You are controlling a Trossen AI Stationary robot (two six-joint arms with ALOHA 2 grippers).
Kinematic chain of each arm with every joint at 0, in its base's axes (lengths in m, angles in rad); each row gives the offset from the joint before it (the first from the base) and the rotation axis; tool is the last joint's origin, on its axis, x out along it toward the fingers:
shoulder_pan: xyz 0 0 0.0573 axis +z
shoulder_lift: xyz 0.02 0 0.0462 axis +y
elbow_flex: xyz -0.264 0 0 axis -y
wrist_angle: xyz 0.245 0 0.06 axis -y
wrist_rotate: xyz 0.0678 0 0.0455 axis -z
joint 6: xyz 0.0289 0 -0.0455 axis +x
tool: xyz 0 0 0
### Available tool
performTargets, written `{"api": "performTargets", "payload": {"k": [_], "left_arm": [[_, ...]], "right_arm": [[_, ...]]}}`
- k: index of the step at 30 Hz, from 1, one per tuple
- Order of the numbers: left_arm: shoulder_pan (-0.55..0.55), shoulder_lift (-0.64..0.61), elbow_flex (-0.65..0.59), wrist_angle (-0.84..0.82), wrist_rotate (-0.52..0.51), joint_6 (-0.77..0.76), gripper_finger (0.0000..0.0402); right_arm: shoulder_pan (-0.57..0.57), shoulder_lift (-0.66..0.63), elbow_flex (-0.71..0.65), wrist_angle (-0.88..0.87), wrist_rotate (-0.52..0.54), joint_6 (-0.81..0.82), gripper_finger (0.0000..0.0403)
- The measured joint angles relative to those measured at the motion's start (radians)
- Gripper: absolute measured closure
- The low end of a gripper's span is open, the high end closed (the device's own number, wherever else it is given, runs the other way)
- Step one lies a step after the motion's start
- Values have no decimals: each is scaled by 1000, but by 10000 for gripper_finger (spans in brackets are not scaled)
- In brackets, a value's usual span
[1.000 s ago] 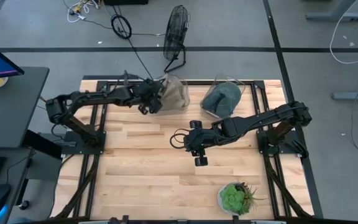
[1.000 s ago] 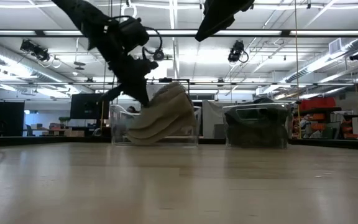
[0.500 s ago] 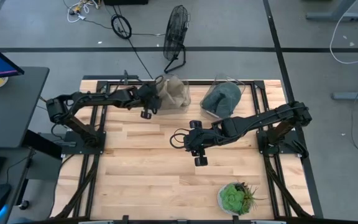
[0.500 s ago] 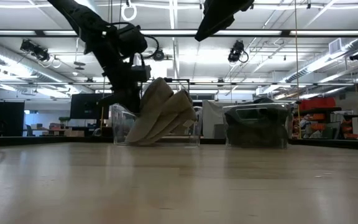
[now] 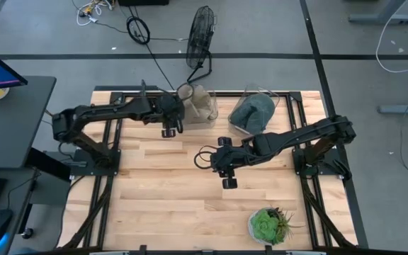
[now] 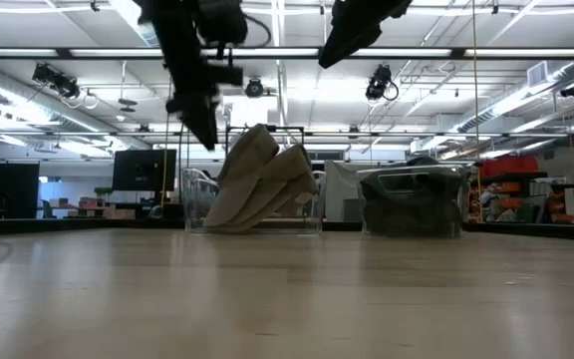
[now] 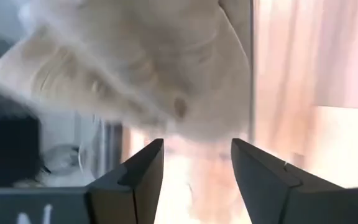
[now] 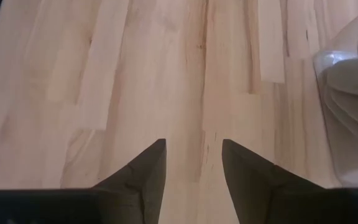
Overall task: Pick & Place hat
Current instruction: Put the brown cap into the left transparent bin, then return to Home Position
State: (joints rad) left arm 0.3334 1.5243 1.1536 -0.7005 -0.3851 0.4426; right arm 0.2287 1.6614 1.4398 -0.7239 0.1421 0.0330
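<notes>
The left arm reaches across the back of the counter (image 5: 154,191), its left tool (image 5: 170,129) raised with fingers spread and nothing between them, just beside the clear bin (image 5: 202,120) that holds the beige hat (image 5: 198,106). The hat leans tilted inside that bin, free of the fingers. The right arm stretches toward the counter's middle, its right tool (image 5: 227,177) parted and empty above bare wood. A second clear bin (image 5: 255,91) with a dark green hat (image 5: 253,112) stands beside the first, and a potted plant (image 5: 268,225) sits at the near right edge. A second ago the left tool was down at the beige hat; it has since let go and lifted, and the hat has settled into the bin.
</notes>
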Motion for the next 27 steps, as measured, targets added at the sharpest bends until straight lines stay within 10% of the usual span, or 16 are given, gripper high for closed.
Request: {"api": "performTargets", "payload": {"k": [12, 27], "left_arm": [[-65, -342, 77, -169, 58, -274, 207], [-217, -917, -731, 652, 212, -413, 207]], "right_arm": [[7, -226, -20, -127, 178, 18, 254], [-17, -861, -747, 494, 137, 13, 254]]}}
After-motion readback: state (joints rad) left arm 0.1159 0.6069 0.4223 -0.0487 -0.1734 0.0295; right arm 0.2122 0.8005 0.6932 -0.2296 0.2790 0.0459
